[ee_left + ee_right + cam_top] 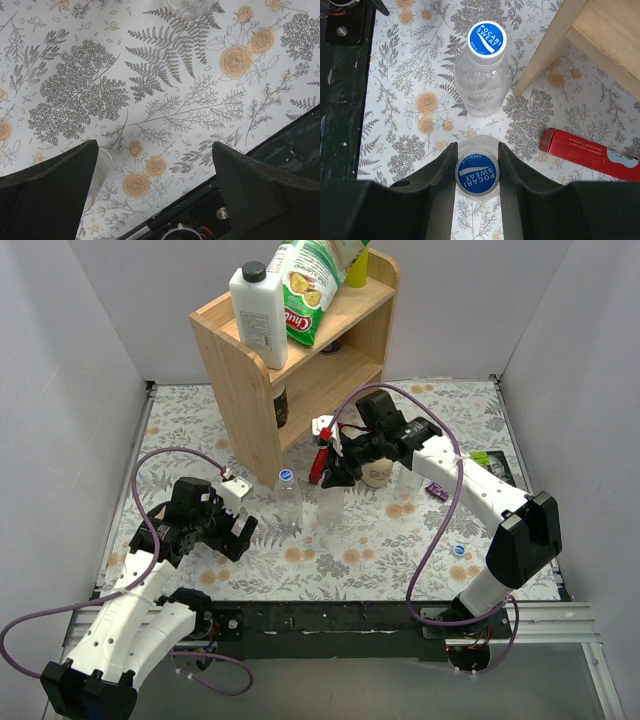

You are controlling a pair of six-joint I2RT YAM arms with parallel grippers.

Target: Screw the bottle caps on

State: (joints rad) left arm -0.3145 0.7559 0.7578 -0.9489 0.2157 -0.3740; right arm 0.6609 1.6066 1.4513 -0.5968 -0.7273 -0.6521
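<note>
Blue cap (476,172) sits on the neck of the middle bottle (330,508), with the right hand (476,152) clenched on it. Step looks like threading cap two. Next: twist down, keep it square. Far bottle (481,85) already capped. Third cap (459,550) lies loose on the worktop (75,95). Bottles look empty. Left hand (154,150) released, holding nothing.

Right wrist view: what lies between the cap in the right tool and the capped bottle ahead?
Only bare flowered table cover, between the cap in the right tool and the capped bottle; the right wrist view shows it.
</note>
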